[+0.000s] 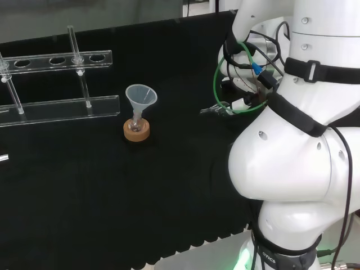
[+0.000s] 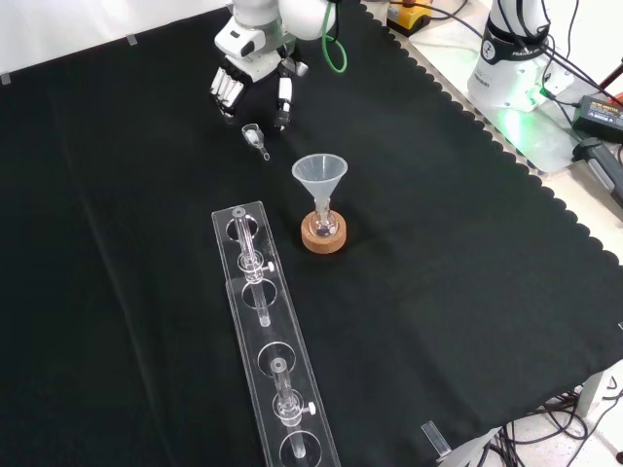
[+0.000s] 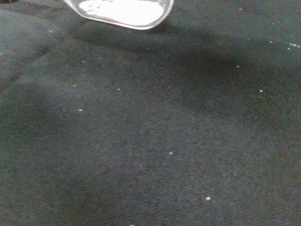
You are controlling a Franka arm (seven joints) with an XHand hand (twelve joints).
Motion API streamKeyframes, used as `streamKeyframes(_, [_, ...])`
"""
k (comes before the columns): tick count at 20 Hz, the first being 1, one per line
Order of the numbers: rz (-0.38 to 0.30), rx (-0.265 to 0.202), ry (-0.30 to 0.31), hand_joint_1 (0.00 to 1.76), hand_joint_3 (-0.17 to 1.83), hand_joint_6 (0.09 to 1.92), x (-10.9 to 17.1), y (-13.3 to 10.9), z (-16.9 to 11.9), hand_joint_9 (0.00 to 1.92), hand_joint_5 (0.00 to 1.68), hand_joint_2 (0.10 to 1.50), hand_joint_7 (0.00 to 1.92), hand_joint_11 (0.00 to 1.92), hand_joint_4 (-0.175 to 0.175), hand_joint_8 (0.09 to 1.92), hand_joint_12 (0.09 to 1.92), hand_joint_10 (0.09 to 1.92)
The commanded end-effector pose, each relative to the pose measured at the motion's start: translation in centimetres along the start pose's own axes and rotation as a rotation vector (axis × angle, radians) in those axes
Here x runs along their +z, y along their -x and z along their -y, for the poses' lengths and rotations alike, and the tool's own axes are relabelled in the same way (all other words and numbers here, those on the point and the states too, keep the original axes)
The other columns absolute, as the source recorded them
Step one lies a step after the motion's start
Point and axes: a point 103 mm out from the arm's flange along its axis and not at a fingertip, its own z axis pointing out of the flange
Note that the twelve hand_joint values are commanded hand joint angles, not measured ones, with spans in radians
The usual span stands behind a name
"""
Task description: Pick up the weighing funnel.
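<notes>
while hanging fingers-down from the top of the front view, holding nothing: black and white robot hand [image 2: 249, 78], fingers [image 2: 226, 90] relaxed and spread, released. lying on the black cloth bench cover [image 2: 467, 292] just below those fingertips in the same view: small clear scoop-shaped weighing funnel [image 2: 255, 138] with short stem, stem end pointing toward the camera; touching the fingertips or sitting just apart from them, cannot tell. standing mouth up nearer the camera and slightly to the right in the front view, near the weighing funnel but apart from it: big translucent cone-shaped funnel [image 2: 319, 174], stem sitting in a small clear glass flask [image 2: 323, 226], flask resting in a round tan cork ring [image 2: 323, 241]. lying left of the cork ring and running toward the near edge in the front view: long clear plastic rack [image 2: 265, 331] with round holes, carrying thin clear upright rods. rising at the right of the head view: big white arm links [image 1: 292, 152], with funnel, flask and cork ring standing well to their left and rack lying farther left. showing in the wrist view: speckled cloth close up and a blurred part of the clear weighing funnel, white inside.
</notes>
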Motion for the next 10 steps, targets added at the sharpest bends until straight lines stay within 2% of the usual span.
streamKeyframes(1, [-0.005, -0.008, -0.014, 0.52, 0.00, 0.90, 0.84, 0.08, -0.29, 0.85, 0.62, 0.73, 0.86, 0.73, -0.128, 0.90, 1.29, 0.69])
streamKeyframes(10, [0.004, -0.012, -0.025, 0.52, 0.00, 0.92, 1.46, -0.63, -1.16, 0.87, 0.63, 0.73, 0.88, 0.74, -0.129, 0.90, 1.28, 0.68])
